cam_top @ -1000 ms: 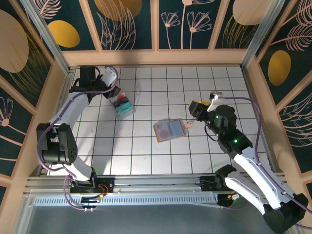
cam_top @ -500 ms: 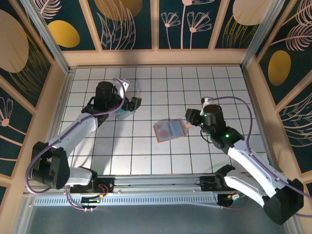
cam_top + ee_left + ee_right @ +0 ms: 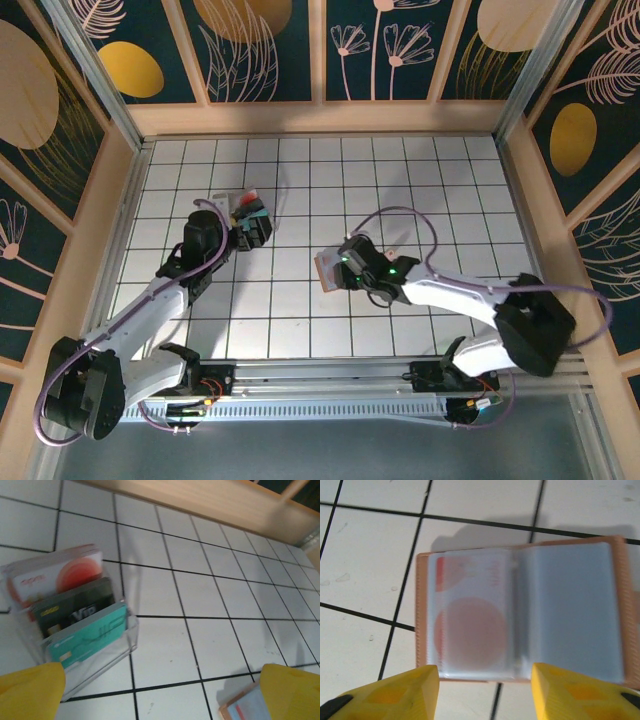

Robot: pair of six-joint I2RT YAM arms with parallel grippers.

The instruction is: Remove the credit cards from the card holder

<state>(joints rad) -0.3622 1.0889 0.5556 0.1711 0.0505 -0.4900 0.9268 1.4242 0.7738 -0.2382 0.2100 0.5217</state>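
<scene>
Having swung our parted right fingers (image 3: pixel 385 692) over the open card holder (image 3: pixel 570 610), we can pull its card (image 3: pixel 470 630); left fingers (image 3: pixel 30 690) gape empty.

My R pincer (image 3: pixel 485 680) hangs over the open card holder (image 3: pixel 520 610), jaws apart, nothing btwn them & it; bare tiled table (image 3: pixel 330 170) all round the holder. My L pincer (image 3: pixel 162 695) gapes wide: clear box (image 3: pixel 75 630) just beside its L finger, holder's corner by the R one, open tile btwn. My R arm (image 3: pixel 450 295) bars the near-right squares; wood wall (image 3: pixel 320 118) closes the far edge
</scene>
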